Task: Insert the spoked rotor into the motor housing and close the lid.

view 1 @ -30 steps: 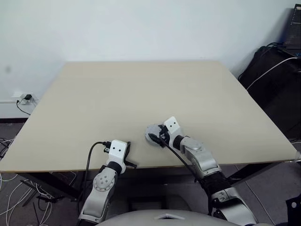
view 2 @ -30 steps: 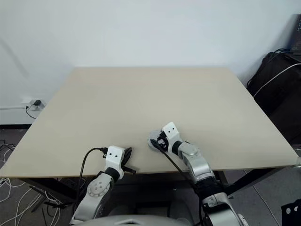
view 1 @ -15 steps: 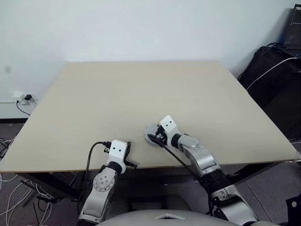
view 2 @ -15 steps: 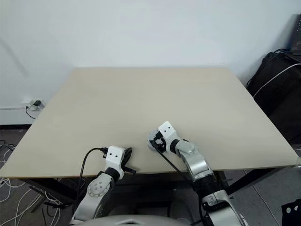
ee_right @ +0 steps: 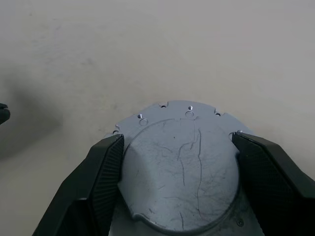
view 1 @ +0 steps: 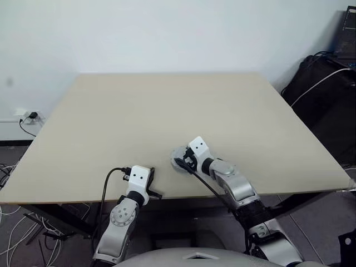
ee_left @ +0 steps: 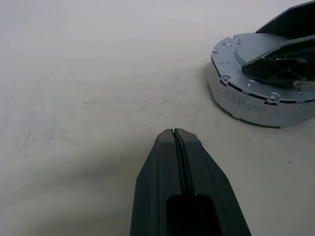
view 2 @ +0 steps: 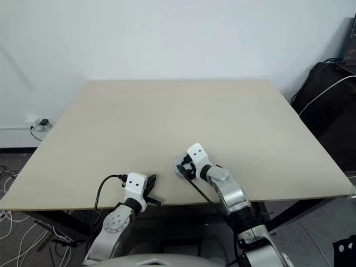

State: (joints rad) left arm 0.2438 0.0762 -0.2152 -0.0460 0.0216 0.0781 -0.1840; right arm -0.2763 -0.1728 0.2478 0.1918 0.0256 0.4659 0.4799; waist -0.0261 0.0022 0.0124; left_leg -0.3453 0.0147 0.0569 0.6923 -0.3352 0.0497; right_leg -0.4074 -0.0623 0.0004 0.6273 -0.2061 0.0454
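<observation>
Since a second ago the right tool (ee_right: 177, 191) has edged slightly left over the lid (ee_right: 183, 162), which lies smooth grey face up near the front edge of the desk (view 1: 167, 111); its fingers (ee_right: 96, 182) stand apart, flanking the raised middle. The left tool (ee_left: 176, 135), pressed together, rests nearby

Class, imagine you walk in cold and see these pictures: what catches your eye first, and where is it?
First, the round silvery-grey lid near the table's front edge, smooth face with raised middle upward, with the right gripper set around it, one black finger on each side. To its left, the left gripper rests low at the table's near edge, fingers pressed shut and holding nothing, apart from the disc.
</observation>
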